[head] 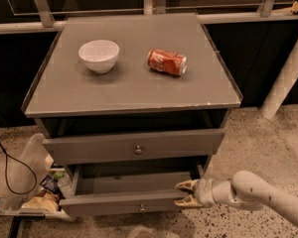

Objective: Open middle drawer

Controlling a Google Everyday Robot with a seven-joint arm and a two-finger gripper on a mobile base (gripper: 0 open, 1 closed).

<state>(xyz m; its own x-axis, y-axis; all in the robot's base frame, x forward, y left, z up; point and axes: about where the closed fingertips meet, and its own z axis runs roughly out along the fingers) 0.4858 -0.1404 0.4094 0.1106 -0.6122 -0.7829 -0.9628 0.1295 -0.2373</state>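
Observation:
A grey cabinet has an upper drawer with a small knob. Below it, the middle drawer stands pulled out, and its bare inside shows. My gripper is at the right end of this drawer's front panel. One fingertip is behind the panel and the other is in front of it, so the fingers clasp the panel. The white arm comes in from the lower right.
A white bowl and a red soda can lying on its side sit on the cabinet top. A clear bin with snack packets and a black cable lie on the floor at the left. A white post stands at the right.

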